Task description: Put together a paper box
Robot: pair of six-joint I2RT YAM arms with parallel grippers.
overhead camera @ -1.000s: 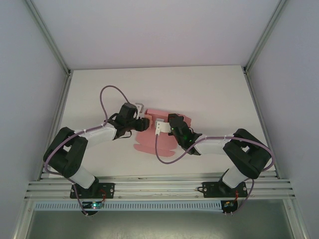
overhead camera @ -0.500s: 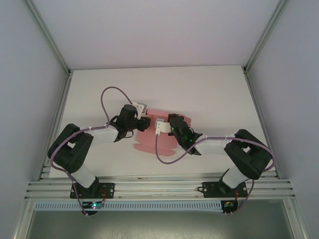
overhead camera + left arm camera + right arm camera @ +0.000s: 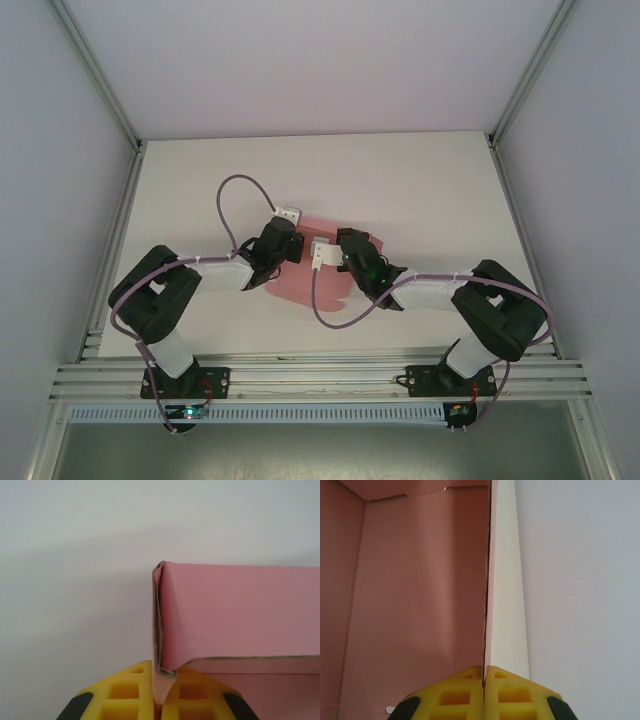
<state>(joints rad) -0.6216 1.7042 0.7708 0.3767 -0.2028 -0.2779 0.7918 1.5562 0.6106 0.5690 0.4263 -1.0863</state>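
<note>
the pink paper box (image 3: 292, 288), partly folded, is found at the middle of the worktop (image 3: 420, 180), between the arms. a folded corner of its raised wall is gripped by the left jaws; another wall's edge is pinched by the closed right jaws.

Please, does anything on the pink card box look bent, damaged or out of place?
Slightly. On the pink thin-card paper box, the folded wall pinched by the left gripper is not flush: its layers gape along the edge and the top corner looks crumpled. The edge in the right gripper runs straight. Nothing looks torn.
</note>
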